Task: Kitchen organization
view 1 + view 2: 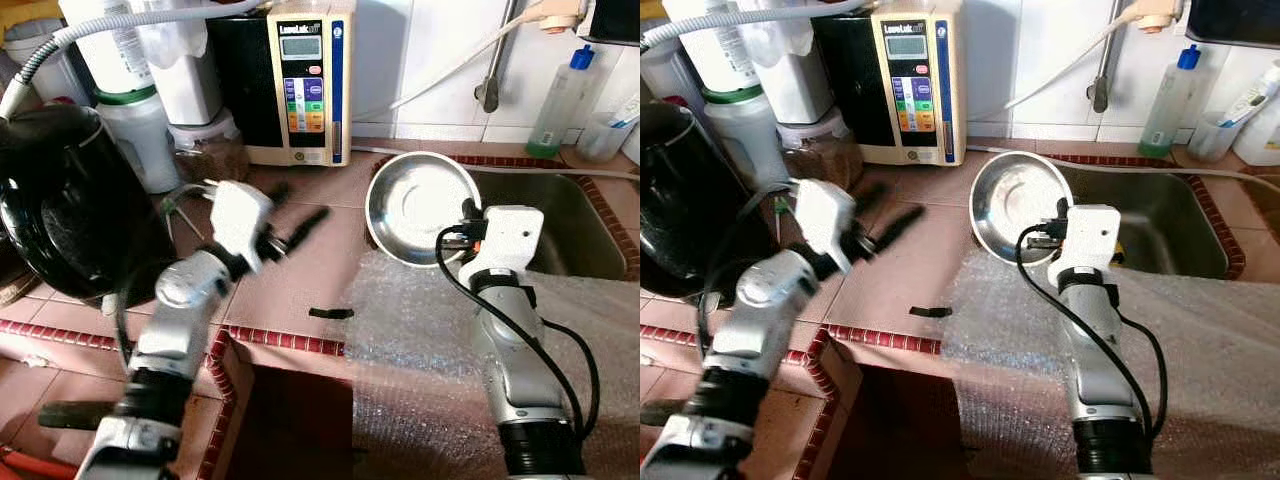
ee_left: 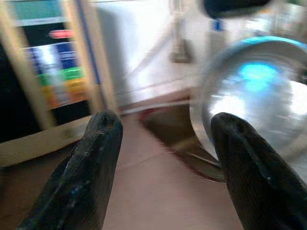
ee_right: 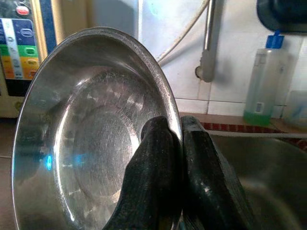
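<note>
Beside the sink (image 1: 560,225), one steel bowl (image 1: 415,205) pinched in right gripper (image 3: 178,143) jaws; left gripper (image 2: 163,163) jaws spread.

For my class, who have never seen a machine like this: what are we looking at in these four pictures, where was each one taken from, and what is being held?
This is a humanoid robot at a tiled kitchen counter. Two pictures come from a stereo camera in its head, looking down at its own silver arms. The other two come from cameras on its wrists, looking along each gripper's two black fingers.

The right gripper is pinching the rim of a steel bowl, held tilted at the edge of the sink. The left gripper is open and holds nothing; it hangs above the counter, pointing toward the bowl.

Also there: a black kettle on the left, a cream appliance with coloured buttons against the wall, a clear bottle with a blue cap behind the sink, and bubble wrap spread over the counter under the right arm.
</note>
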Robot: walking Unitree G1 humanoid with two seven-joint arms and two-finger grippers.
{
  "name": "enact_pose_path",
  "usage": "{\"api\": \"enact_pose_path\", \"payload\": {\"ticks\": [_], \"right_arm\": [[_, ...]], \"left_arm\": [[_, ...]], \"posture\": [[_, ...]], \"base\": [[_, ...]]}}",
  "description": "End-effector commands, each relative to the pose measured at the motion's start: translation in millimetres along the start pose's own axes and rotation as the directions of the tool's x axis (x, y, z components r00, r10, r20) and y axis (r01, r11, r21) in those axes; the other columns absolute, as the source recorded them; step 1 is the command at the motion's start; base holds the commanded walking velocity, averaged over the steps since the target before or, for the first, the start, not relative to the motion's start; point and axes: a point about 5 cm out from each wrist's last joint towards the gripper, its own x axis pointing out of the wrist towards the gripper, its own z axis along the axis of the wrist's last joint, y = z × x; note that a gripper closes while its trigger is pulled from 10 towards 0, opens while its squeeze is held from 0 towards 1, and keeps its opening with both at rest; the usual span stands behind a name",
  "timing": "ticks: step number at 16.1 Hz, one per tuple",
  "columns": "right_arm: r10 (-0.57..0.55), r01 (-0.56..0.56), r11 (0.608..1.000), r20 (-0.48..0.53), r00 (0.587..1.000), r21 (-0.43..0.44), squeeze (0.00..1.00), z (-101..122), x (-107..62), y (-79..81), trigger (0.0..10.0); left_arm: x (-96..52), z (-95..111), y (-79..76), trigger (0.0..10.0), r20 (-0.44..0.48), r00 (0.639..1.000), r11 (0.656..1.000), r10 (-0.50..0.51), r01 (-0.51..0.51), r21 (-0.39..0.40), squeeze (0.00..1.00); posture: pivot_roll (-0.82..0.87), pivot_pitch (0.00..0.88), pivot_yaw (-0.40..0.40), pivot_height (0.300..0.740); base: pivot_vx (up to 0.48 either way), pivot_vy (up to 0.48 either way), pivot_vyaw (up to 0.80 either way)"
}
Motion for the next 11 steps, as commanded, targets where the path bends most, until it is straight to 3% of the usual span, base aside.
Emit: {"api": "enact_pose_path", "payload": {"ticks": [1, 4, 8, 11], "right_arm": [[-0.046, 0.046, 0.999, 0.013, 0.999, -0.013, 0.0, 2, -1.6, -10.8, 0.0], [-0.068, 0.068, 0.998, 0.057, 0.996, 0.001, 0.0, 10, -4.0, -19.8, 0.0], [-0.022, 0.016, 0.999, 0.235, 0.972, 0.028, 0.0, 61, -7.7, -15.2, 0.0], [0.007, -0.02, 0.999, 0.277, 0.961, 0.045, 0.0, 77, -12.1, -9.0, 0.0]], "left_arm": [[-3.4, 5, 20.7, 10.0, 0.0, 0.993, 0.993, 0.118, -0.118, -0.015, 1.0], [-8.1, -2, 38.5, 10.0, -0.068, 0.973, 0.974, 0.222, -0.225, -0.023, 1.0], [-10.6, -17, 27.5, 10.0, -0.101, 0.969, 0.973, 0.225, -0.229, -0.025, 1.0], [-7.7, -23, 18.7, 10.0, -0.113, 0.97, 0.974, 0.217, -0.222, -0.036, 1.0]], "posture": [[0.03, 0.0, 0.065, 0.74], [0.03, 0.0, 0.058, 0.74], [0.02, 0.0, 0.06, 0.74], [0.01, 0.0, 0.062, 0.74]], "base": [[0.0, 0.0, 0.0], [0.0, 0.0, 0.0], [0.0, 0.0, 0.0], [0.0, 0.0, 0.0]]}}
